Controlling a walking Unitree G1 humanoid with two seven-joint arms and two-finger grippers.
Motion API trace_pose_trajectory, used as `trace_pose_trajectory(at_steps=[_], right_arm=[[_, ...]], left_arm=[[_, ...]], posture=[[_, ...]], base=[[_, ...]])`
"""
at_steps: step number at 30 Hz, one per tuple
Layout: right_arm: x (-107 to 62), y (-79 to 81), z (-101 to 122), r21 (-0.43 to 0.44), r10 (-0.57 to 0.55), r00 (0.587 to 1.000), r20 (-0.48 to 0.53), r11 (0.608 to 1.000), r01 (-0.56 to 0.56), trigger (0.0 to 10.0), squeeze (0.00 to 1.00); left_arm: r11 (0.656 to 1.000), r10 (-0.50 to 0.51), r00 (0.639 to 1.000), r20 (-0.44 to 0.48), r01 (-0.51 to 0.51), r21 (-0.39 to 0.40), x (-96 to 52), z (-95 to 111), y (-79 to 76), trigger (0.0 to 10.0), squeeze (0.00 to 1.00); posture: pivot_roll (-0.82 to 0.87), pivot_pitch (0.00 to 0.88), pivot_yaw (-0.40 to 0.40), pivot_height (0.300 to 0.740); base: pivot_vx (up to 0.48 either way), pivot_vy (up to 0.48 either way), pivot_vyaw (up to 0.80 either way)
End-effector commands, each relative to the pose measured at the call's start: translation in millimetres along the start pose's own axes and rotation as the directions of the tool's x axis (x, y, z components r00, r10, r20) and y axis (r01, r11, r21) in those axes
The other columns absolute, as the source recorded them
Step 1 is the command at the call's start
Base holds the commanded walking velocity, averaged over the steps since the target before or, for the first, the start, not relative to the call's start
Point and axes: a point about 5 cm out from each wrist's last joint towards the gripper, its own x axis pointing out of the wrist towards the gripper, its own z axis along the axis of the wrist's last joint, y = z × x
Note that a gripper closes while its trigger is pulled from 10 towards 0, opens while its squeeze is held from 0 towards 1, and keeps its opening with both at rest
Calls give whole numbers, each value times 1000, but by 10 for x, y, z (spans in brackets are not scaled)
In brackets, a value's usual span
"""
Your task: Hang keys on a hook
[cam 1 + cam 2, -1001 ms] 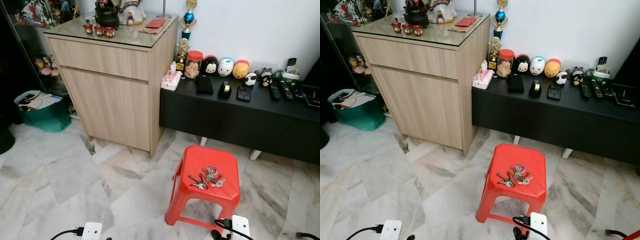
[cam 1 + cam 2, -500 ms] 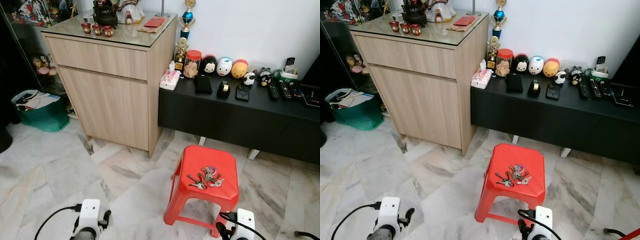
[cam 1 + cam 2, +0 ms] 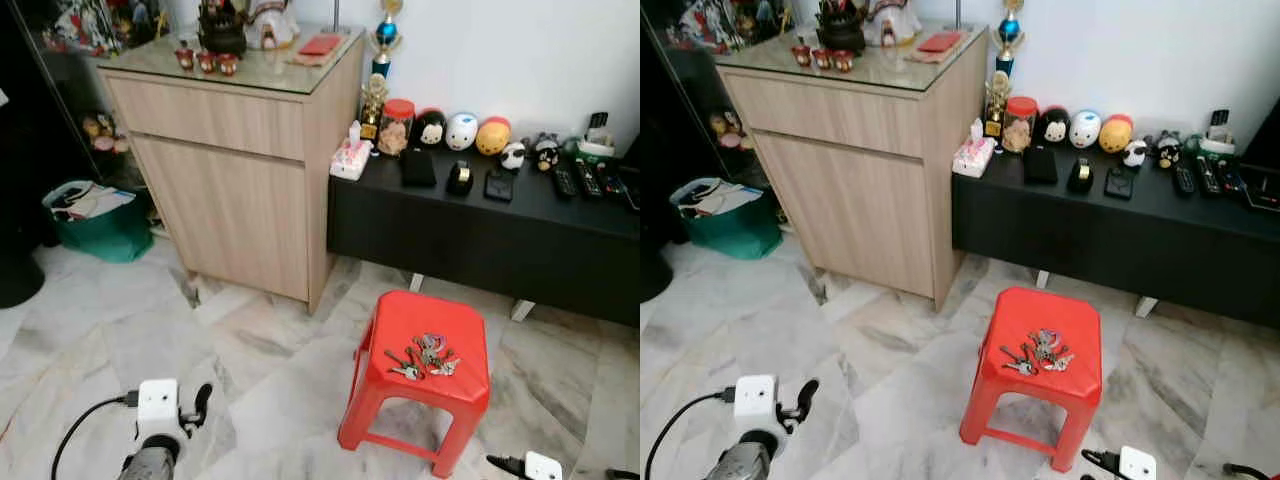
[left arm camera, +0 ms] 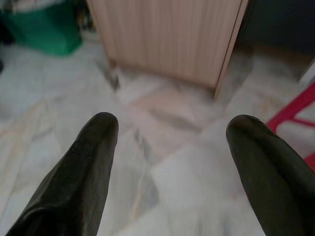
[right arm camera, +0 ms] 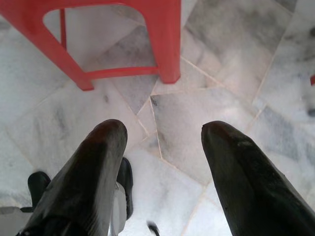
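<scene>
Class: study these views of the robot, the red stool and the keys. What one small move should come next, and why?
Probably bring the right hand up over the red stool towards the keys. The keys lie loose on the seat, untouched. The right hand is open, low by the stool's legs near the floor; the left hand, also open, faces the wooden cabinet, farther off.

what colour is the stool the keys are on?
Red; the stool under the keys shows best in the left eye view.

Grey-veined marble floor (image 3: 120, 330), light wood cabinet (image 3: 235, 170) beside a low black console (image 3: 480, 235), white wall (image 3: 560, 50).
</scene>
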Motion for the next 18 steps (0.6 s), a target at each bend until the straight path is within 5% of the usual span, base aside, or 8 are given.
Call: trace_pose_trajectory(at_steps=[1, 5, 8, 11, 12, 16, 18], right_arm=[[16, 31, 92, -26, 21, 999, 33, 999, -20, 10000, 0], [19, 31, 370, -45, 17, 981, 194, 999, -8, 10000, 0], [23, 191, 551, -23, 49, 941, 335, 999, -44, 10000, 0], [-44, 562, 966, -165, 235, 816, 529, 971, -173, 10000, 0], [-44, 562, 966, -165, 235, 816, 529, 971, -173, 10000, 0], [-304, 1017, 1407, -345, 430, 627, 649, 901, -261, 10000, 0], [-367, 1157, 1426, -384, 481, 590, 649, 876, -292, 10000, 0]], left_arm=[[1000, 26, 999, 39, -25, -10, -21, 36, 10, 10000, 0], [999, 52, 994, 93, -52, -7, -106, 63, -20, 10000, 0], [999, 22, 990, 137, -25, 20, -175, 123, -10, 10000, 0], [999, -19, 987, 159, 14, 34, -227, 199, 10, 10000, 0], [999, -19, 987, 159, 14, 34, -227, 199, 10, 10000, 0], [998, -41, 968, 247, 27, 57, -245, 463, 59, 10000, 0], [998, -35, 959, 281, 19, 60, -233, 563, 69, 10000, 0]], posture=[[38, 0, -88, 740], [86, 0, -99, 740], [83, 0, -88, 740], [56, 0, -71, 740], [56, 0, -71, 740], [27, 0, -71, 740], [35, 0, -78, 740]], base=[[0, 0, 0], [0, 0, 0], [0, 0, 0], [0, 0, 0], [0, 0, 0], [0, 0, 0], [0, 0, 0]])
